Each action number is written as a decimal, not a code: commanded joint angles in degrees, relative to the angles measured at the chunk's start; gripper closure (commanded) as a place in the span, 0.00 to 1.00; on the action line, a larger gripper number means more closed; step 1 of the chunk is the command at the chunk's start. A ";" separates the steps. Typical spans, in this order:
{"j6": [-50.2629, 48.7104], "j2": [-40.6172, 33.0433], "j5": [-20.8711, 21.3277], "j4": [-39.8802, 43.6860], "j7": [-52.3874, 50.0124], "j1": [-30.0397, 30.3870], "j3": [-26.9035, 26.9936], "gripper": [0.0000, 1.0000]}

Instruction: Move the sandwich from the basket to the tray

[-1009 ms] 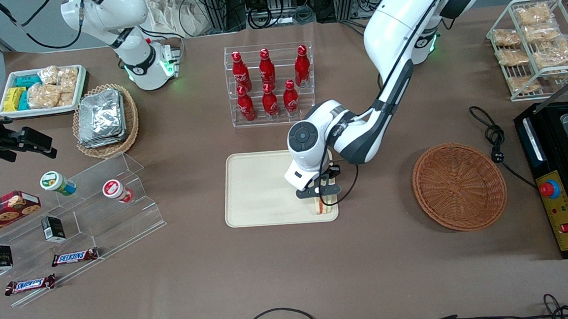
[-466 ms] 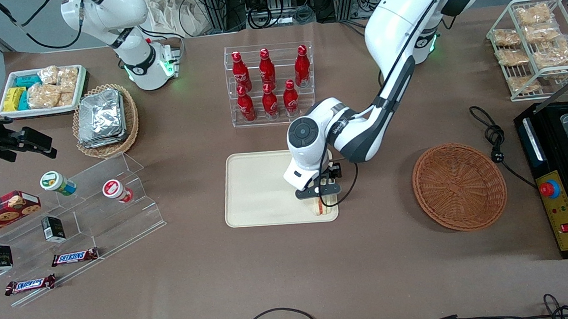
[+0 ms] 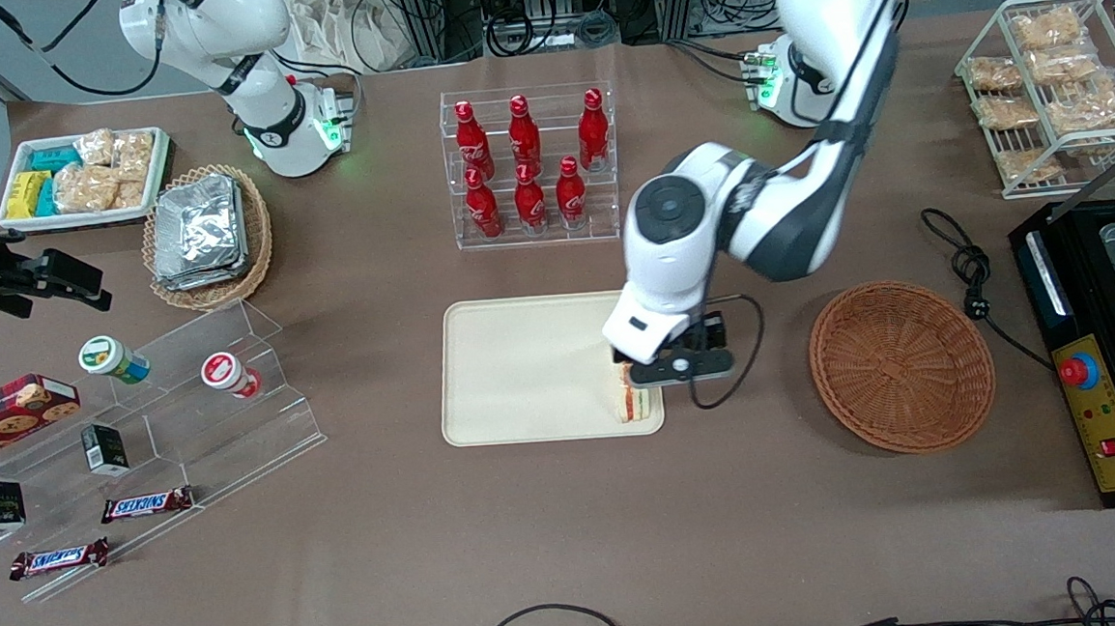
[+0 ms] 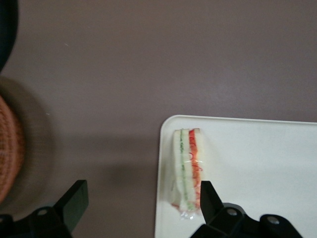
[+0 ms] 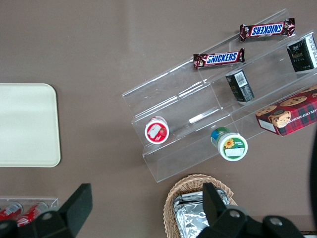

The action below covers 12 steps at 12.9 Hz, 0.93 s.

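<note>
The sandwich [image 3: 631, 402] stood on edge in the tray [image 3: 513, 374], at the corner nearest the basket [image 3: 901, 365] (now empty). The gripper [image 3: 682, 368] hovered above it, fingers spread and holding nothing, offset toward the basket, its jaws straddling the tray's rim.

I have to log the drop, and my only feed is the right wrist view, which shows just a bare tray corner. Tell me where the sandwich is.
Observer: The sandwich stands on the tray, at the corner nearest the front camera on the working arm's side, with its cut edge facing up.
Operator: Now report the hand.
Observer: The hand is open above that corner of the tray and holds nothing. The sandwich is below it, close to one finger.
</note>
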 commanded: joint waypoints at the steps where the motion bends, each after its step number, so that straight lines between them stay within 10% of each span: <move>1: -2.32 -8.75 -3.39 -5.30 7.25 6.77 0.31 0.00; 12: -23.86 -34.17 -12.09 -16.39 26.59 23.06 0.23 0.00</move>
